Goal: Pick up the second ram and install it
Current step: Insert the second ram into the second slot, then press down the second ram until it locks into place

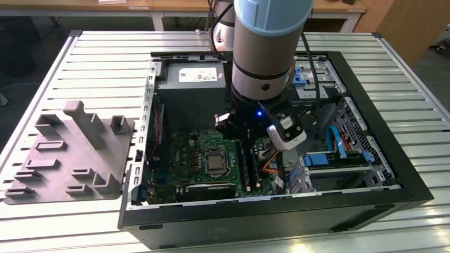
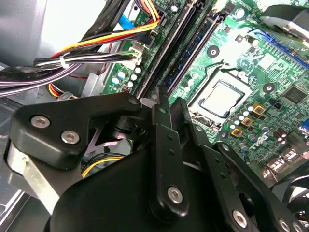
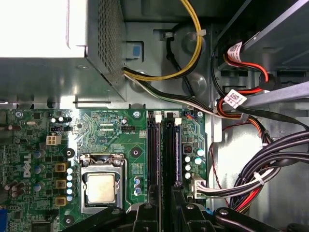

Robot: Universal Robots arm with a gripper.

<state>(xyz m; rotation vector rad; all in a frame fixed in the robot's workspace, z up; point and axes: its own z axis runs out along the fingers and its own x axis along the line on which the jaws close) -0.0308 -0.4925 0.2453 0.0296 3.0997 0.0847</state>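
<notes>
**Robot gripper poised over the memory slots of an open desktop computer**

In the exterior view, a grey and blue robot arm point(image 1: 271, 47) reaches down into an open black computer case point(image 1: 414, 179) lying on a slatted metal table point(image 1: 105, 58). On the table at the exterior view's left, beside the case, sits a grey moulded fixture point(image 1: 70, 158) with upright posts and pockets.

Inside the case lies a green motherboard point(image 1: 186, 153) with a silver processor socket point(image 3: 101, 186). Beside the socket run two long black memory slots point(image 3: 164, 154) with white end clips.

The black gripper point(image 2: 170, 104) hangs just above one end of these slots. In the second wrist view its two fingers point(image 2: 161, 116) are drawn close together, with a thin gap between them. I cannot tell whether anything is pinched there.

A slim dark-blue ram stick point(image 2: 200, 46) sits along the slot nearer the processor socket. I cannot tell whether this is the second ram.

A grey perforated power-supply box point(image 3: 58, 63) carries a white printed label point(image 1: 200, 75). A yellow cable point(image 3: 193, 43) leaves the box, and red and black cables nearby carry small white printed tags point(image 3: 235, 99).
</notes>
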